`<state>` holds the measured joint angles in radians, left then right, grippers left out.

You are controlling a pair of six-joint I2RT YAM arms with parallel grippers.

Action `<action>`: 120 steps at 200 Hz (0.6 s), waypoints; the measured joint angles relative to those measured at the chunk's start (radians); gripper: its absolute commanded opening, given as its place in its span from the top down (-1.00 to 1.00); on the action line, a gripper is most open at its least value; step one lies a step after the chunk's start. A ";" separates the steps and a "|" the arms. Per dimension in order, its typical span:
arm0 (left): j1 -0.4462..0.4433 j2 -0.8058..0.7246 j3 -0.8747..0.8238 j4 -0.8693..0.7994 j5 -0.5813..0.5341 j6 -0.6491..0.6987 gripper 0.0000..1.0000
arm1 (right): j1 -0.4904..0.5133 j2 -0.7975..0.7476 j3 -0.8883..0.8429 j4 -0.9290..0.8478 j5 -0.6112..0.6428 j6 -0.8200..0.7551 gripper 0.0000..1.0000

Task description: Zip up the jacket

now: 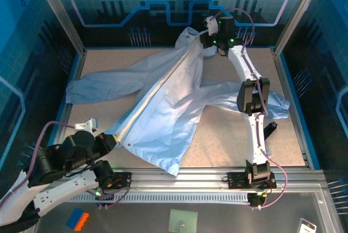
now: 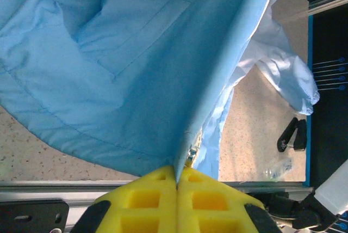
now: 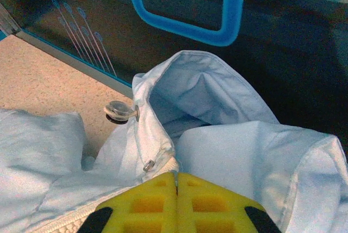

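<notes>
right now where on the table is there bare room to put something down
Bare table lies near right, between the jacket hem, the right-side sleeve and the front rail. A smaller patch sits far right, past that sleeve. The middle is crowded with fabric.

Looking down from above and behind the arm bases, taking in the whole table (image 1: pixel 228 135). Peering close past yellow fingers (image 2: pixel 147 200) from either wrist, sharing the jacket (image 1: pixel 163 108) with the overhead.

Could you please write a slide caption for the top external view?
Left gripper pinches the jacket hem, right gripper its collar, with the zipper line straight between them.
</notes>
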<state>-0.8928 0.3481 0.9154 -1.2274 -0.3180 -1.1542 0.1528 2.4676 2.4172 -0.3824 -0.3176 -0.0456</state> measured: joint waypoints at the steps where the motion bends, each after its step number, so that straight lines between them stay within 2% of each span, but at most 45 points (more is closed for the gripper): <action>1: 0.000 0.000 -0.002 0.001 0.000 0.000 1.00 | 0.000 0.000 0.000 0.000 0.000 0.000 1.00; 47: 0.000 0.059 -0.219 0.144 0.053 -0.035 1.00 | -0.029 0.053 0.014 0.002 0.003 0.002 1.00; 84: 0.000 0.079 -0.319 0.220 0.053 -0.071 1.00 | -0.053 0.093 0.014 0.000 -0.010 0.019 0.99; 93: 0.001 0.076 -0.336 0.231 0.053 -0.078 0.91 | -0.056 0.102 0.014 0.000 -0.014 0.023 0.86; 120: 0.010 0.057 -0.351 0.222 0.045 -0.090 0.33 | -0.062 0.114 0.014 -0.006 -0.008 0.042 0.20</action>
<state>-0.8825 0.4053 0.5640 -1.0054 -0.2726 -1.2442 0.0906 2.5816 2.4310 -0.3889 -0.3252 -0.0036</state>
